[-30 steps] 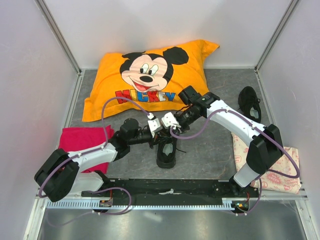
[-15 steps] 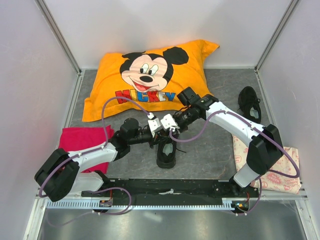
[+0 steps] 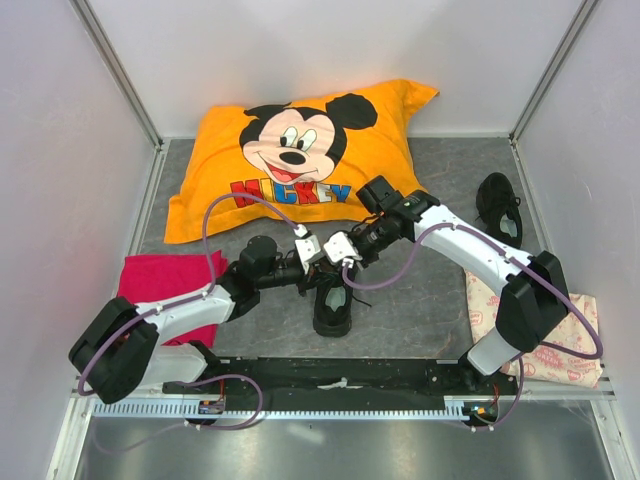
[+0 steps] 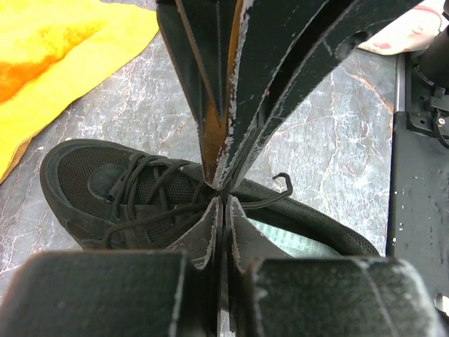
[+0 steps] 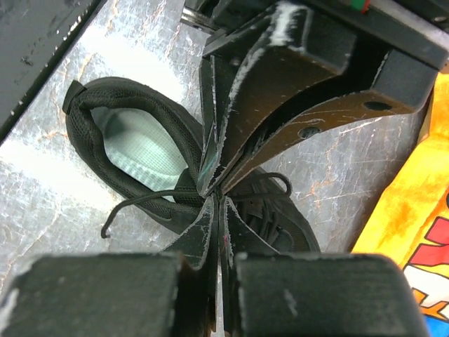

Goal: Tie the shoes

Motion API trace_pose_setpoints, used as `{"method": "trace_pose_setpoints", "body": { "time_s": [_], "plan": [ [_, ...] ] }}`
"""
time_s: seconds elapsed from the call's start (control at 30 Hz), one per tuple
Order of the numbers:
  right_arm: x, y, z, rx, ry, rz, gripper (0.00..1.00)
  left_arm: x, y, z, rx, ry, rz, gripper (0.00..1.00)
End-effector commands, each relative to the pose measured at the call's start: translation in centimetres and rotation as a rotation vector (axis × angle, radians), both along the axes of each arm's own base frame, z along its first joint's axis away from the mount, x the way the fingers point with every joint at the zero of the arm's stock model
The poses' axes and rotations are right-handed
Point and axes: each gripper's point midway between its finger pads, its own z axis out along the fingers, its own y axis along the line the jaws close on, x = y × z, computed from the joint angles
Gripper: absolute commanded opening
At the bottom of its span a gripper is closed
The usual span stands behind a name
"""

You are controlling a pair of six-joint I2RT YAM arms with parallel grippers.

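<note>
One black shoe (image 3: 333, 308) lies mid-table, toe towards the pillow, with its pale insole (image 5: 137, 147) showing. My left gripper (image 3: 320, 265) and right gripper (image 3: 332, 266) meet tip to tip just above its tongue. Both are shut. In the left wrist view my left gripper (image 4: 223, 202) pinches the thin black lace (image 4: 263, 199), whose free end curls to the right. In the right wrist view my right gripper (image 5: 219, 200) pinches at the same spot, and a lace end (image 5: 144, 200) trails over the shoe's collar. The second shoe (image 3: 499, 205) lies at the far right, untouched.
An orange Mickey pillow (image 3: 300, 150) fills the back of the table. A pink cloth (image 3: 165, 275) lies at the left. A white-and-pink patterned bag (image 3: 565, 340) lies at the right front. A black base rail (image 3: 340, 375) runs along the near edge, and white walls enclose the table.
My right gripper has moved slightly left and down, closing onto the left gripper's tips over the shoe. The left arm and the shoe have barely moved.
</note>
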Motion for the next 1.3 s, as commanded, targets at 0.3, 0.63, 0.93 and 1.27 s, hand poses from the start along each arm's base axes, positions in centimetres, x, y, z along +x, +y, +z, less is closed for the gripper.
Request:
{"method": "trace_pose_setpoints", "body": {
  "time_s": [0.3,0.63,0.93,1.27],
  "plan": [
    [0.2,0.7,2.0,0.061,0.22,-0.246,0.0,1.5,1.6,3.2,-0.046,-0.154,0.109,0.41],
    [1.0,1.4,2.6,0.07,0.354,-0.394,0.0,2.2,1.3,3.5,-0.068,-0.14,0.138,0.49],
    [1.6,2.1,2.8,0.061,0.501,-0.537,0.0,3.5,1.1,3.7,-0.093,-0.114,0.219,0.49],
    [1.6,2.1,2.3,0.039,0.591,-0.633,0.0,4.1,1.3,3.3,-0.083,-0.102,0.26,0.33]
  ]
}}
